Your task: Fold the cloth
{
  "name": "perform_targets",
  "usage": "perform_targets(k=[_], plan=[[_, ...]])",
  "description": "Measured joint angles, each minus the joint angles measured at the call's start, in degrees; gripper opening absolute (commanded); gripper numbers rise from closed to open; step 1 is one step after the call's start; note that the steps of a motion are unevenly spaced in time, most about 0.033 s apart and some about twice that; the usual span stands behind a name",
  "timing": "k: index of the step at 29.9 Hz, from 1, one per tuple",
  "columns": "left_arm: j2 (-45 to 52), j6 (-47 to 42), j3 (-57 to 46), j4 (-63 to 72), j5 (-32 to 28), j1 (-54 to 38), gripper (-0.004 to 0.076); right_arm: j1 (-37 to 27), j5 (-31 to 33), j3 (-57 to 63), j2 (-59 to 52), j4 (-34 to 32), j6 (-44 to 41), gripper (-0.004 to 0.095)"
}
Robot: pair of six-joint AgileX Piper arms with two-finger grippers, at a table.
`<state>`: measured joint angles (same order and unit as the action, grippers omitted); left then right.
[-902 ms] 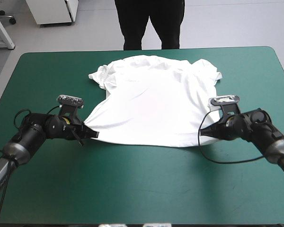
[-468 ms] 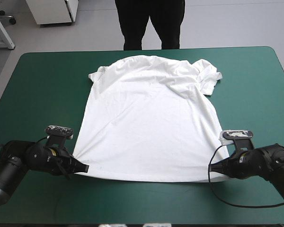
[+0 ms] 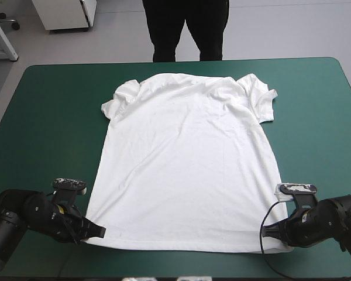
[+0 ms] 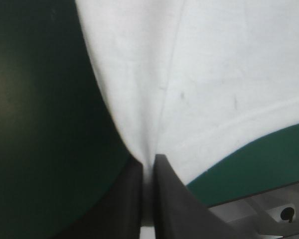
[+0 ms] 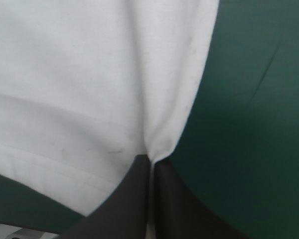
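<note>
Treat the T-shirt [image 3: 184, 170], spread flat from near the table's far edge almost to its near edge, as light, limp and prone to sagging. Note left pincer [image 3: 99, 232] and right pincer [image 3: 264, 231], each clamped on a hem corner; likely the best hold.

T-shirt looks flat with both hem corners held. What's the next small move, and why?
Probably let go of both hem corners: the T-shirt lies flat, and the left gripper and right gripper each hold a corner, jaws shut.
</note>
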<state>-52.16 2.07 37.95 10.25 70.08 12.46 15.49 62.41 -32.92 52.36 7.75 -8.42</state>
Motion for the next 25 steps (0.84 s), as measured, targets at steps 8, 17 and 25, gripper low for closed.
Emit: perform_targets(k=[8,17,25], plan=[[0.0,4.3,0.0,1.2,-0.4,0.0,0.0362,0.0,2.1,0.0,0.0,0.5,-0.5,0.0472],[-0.1,2.5,9.7,-2.2,0.6,0.0,0.0578,0.0,6.0,-12.2,0.0,-4.9,-2.6,0.0585],[-5.2,-4.7,25.1,-14.0,-3.0,0.0,0.0542,0.0,4.0,-31.4,3.5,-15.5,-4.1,0.0549]])
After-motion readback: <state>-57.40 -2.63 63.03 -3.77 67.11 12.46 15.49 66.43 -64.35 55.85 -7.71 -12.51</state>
